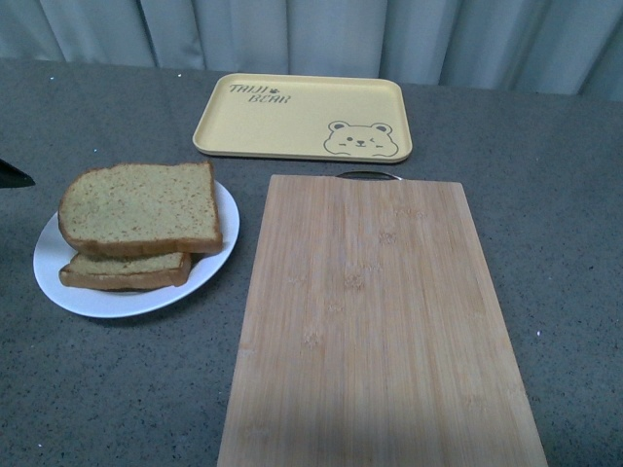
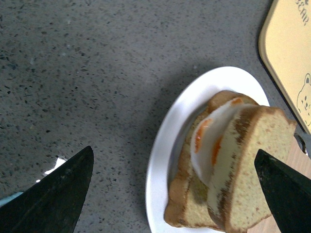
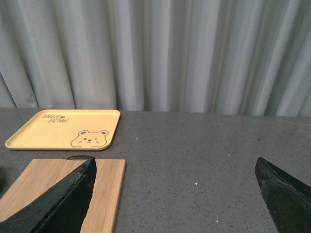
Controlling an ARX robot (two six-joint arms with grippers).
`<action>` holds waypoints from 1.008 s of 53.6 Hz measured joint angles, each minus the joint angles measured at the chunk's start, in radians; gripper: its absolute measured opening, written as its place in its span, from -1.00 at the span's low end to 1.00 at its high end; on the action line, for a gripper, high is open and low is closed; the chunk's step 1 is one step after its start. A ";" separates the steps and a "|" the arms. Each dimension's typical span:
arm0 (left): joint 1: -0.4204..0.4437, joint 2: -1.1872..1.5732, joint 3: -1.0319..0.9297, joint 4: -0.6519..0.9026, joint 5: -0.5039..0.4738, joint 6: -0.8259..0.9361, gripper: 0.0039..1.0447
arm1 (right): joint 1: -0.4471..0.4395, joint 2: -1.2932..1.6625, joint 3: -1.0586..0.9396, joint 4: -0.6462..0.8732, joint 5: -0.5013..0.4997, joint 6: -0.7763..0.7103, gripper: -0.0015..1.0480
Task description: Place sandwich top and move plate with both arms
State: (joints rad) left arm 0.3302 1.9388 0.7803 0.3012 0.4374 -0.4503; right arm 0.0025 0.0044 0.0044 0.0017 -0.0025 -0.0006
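The round white plate [image 1: 58, 282] sits on the grey table at the left. On it lies the sandwich top [image 1: 136, 206], a plain brown slice, resting askew over the lower slice [image 1: 127, 270]. In the left wrist view the plate [image 2: 163, 145] holds the top slice [image 2: 252, 170] leaning on the fried egg [image 2: 206, 141] and the bottom slice [image 2: 187, 199]. My left gripper [image 2: 174, 150] hangs open just left of the plate and touches nothing; one dark tip [image 1: 14, 175] shows at the front view's left edge. My right gripper [image 3: 175, 160] is open and empty over bare table, out of the front view.
A yellow rectangular tray with a bear drawing [image 1: 302, 117] lies at the back; it also shows in the right wrist view [image 3: 63, 128]. A wooden cutting board [image 1: 380, 321] lies right of the plate, its far end near the tray. A curtain closes the back.
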 joint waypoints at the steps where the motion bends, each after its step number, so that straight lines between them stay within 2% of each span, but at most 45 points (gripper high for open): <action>1: 0.004 0.007 0.006 -0.005 0.007 0.002 0.88 | 0.000 0.000 0.000 0.000 0.000 0.000 0.82; 6: 0.035 0.061 0.052 -0.047 0.059 0.024 0.88 | 0.000 0.000 0.000 0.000 0.000 0.000 0.82; 15: 0.068 0.134 0.109 -0.074 0.087 0.007 0.88 | 0.000 0.000 0.000 0.000 0.000 0.000 0.82; 30: 0.053 0.176 0.129 -0.143 0.134 0.046 0.88 | 0.000 0.000 0.000 0.000 0.000 0.000 0.82; 45: 0.018 0.233 0.175 -0.145 0.128 0.050 0.06 | 0.000 0.000 0.000 0.000 0.000 0.000 0.82; 54: 0.005 0.243 0.174 -0.083 0.159 0.018 -0.42 | 0.000 0.000 0.000 0.000 0.000 0.000 0.82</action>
State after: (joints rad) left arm 0.3347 2.1822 0.9543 0.2180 0.5961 -0.4328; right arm 0.0025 0.0044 0.0044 0.0017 -0.0025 -0.0006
